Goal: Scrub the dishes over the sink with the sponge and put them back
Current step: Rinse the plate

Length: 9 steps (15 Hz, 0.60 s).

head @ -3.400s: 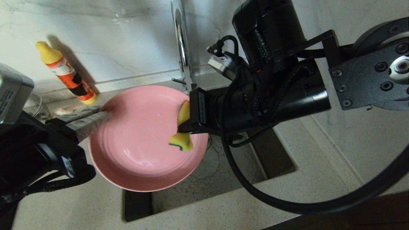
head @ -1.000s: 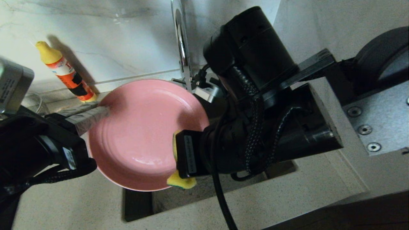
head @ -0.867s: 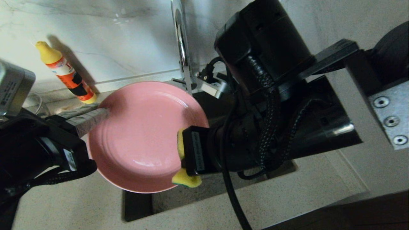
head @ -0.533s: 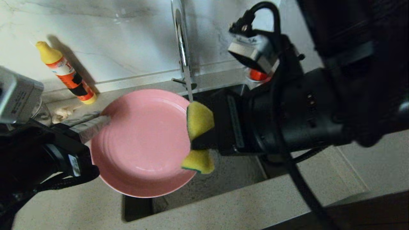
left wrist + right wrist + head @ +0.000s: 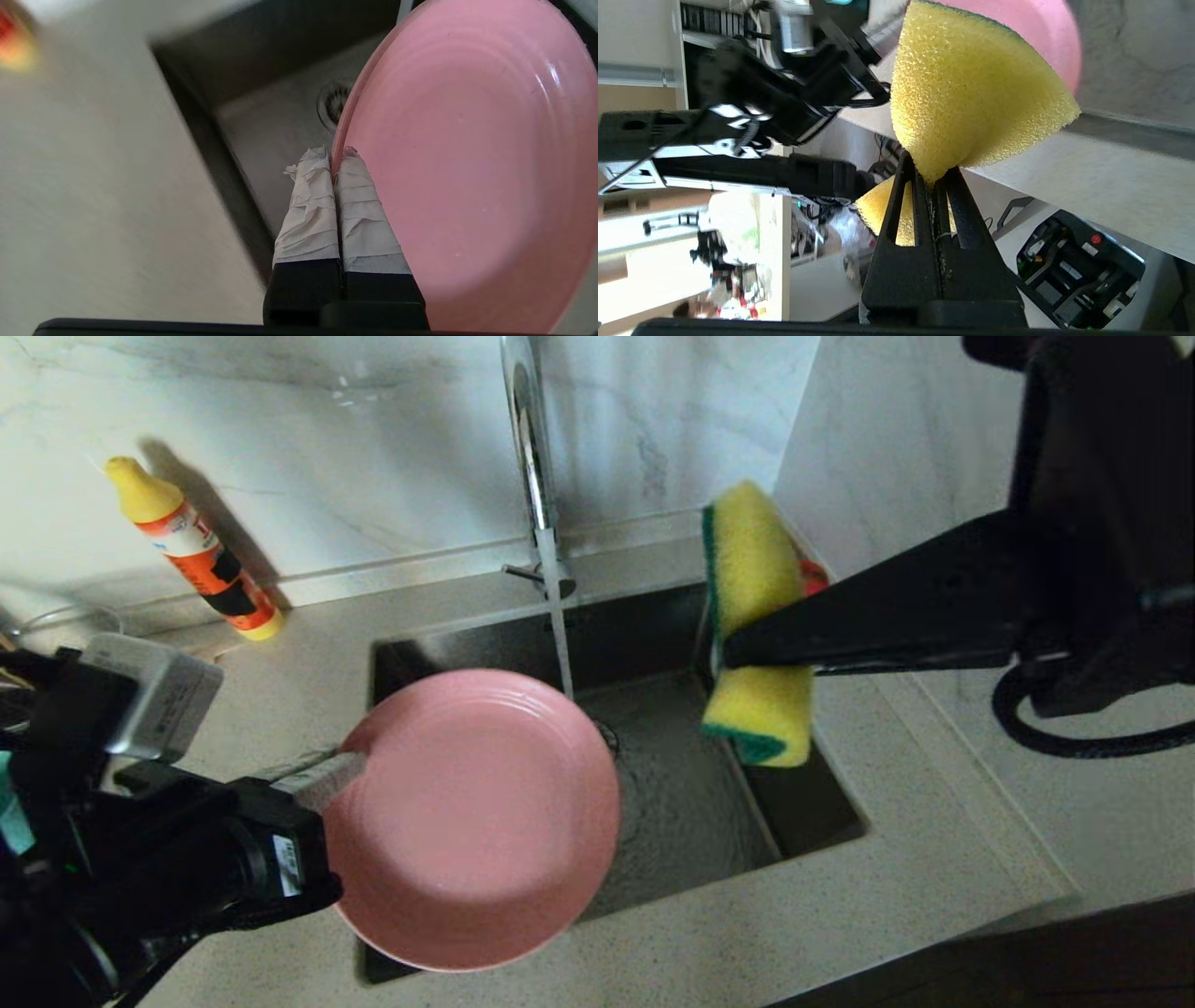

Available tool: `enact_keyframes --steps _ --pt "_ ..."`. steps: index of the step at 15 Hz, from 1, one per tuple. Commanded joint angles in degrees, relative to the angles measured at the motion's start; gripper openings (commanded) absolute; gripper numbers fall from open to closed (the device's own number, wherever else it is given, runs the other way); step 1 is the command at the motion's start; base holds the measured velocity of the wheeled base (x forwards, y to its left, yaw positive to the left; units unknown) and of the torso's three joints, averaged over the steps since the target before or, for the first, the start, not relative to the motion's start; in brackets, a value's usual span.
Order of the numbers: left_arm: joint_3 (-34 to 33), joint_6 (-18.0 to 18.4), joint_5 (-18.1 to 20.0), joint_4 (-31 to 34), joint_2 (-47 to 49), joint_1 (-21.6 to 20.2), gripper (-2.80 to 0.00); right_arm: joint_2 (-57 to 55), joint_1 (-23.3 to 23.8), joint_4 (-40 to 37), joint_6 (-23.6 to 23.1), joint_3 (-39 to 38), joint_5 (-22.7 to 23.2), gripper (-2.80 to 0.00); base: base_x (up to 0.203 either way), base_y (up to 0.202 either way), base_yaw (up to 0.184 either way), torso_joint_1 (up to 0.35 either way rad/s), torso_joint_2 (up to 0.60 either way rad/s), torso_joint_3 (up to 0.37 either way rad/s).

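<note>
Pink plate (gripped) over sink

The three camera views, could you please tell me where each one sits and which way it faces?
Head view: high on the robot, looking down at the sink; both arms show.
Left wrist view: behind the left gripper, facing the pink plate it clamps by the rim.
Right wrist view: behind the right gripper, facing the yellow sponge it pinches.
All three share the plate.

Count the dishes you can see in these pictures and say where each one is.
1. The pink plate is held at its rim by the left pincer, tilted over the sink. Other dishes may be out of view.
</note>
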State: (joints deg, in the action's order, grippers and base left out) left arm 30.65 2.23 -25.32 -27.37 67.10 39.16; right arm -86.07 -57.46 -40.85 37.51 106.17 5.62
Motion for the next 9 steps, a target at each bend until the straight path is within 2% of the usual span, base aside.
enact_keyframes --steps 1,4,9 --pt "0.3 -2.9 -0.1 -0.3 4.9 -0.7 -2.8 4.6 2.9 -0.9 0.0 -2.0 0.1 -2.8 0.0 0.0 0.0 0.0 0.0 0.0" --pt "1.0 -5.4 0.3 -0.9 9.7 -3.2 -2.8 7.3 6.1 -2.1 -0.6 -4.5 0.3 -2.8 0.0 0.0 0.0 0.0 0.0 0.0" --pt "6.2 -12.5 2.4 -1.5 17.0 -10.2 -2.8 9.2 6.3 -1.8 -0.6 -6.9 0.3 -2.8 0.0 0.0 0.0 0.0 0.0 0.0"
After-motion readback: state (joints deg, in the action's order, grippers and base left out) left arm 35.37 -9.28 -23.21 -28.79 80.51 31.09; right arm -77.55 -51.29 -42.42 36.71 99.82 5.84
